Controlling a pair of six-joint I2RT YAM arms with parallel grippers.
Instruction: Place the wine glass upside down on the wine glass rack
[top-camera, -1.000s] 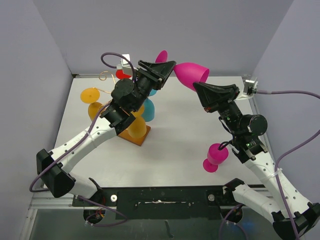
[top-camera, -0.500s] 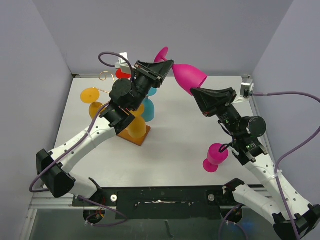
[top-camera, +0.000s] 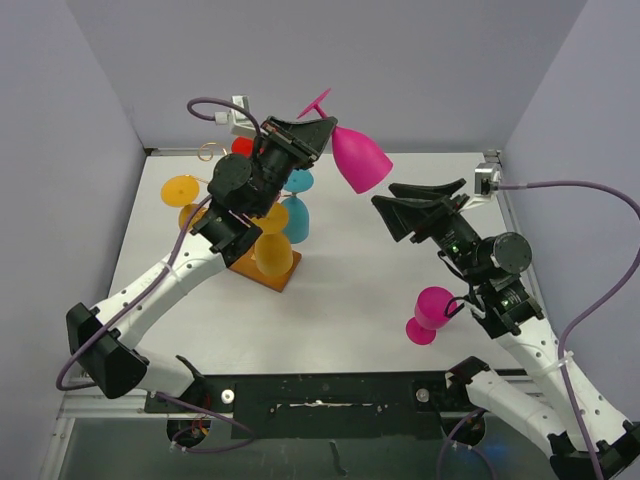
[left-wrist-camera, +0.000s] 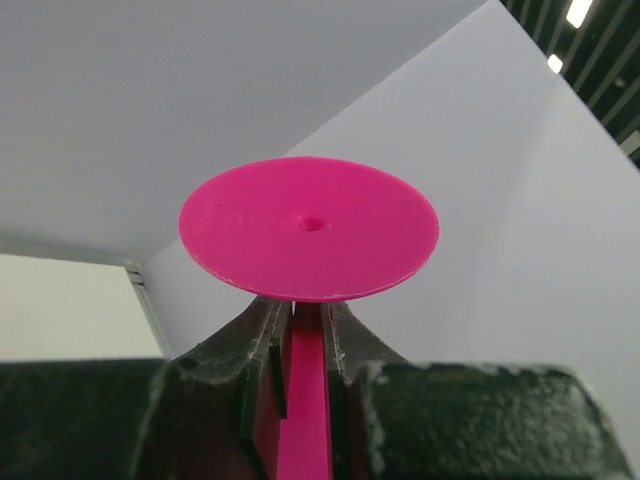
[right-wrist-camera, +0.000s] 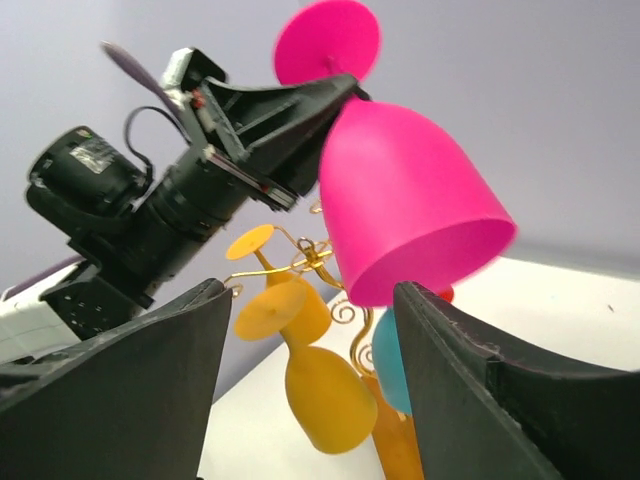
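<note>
Our left arm (top-camera: 165, 275) reaches up and forward from its base with the wrist cocked toward the middle. Our left gripper (top-camera: 318, 128) is clamped tight on the stem of the wine glass (top-camera: 358, 160) — fingers (left-wrist-camera: 258, 345) pressing it from both sides. Our right arm (top-camera: 530, 345) bends inward, and our right gripper (top-camera: 385, 197) sits near the left one with its jaws spread wide — gripping nothing.
</note>
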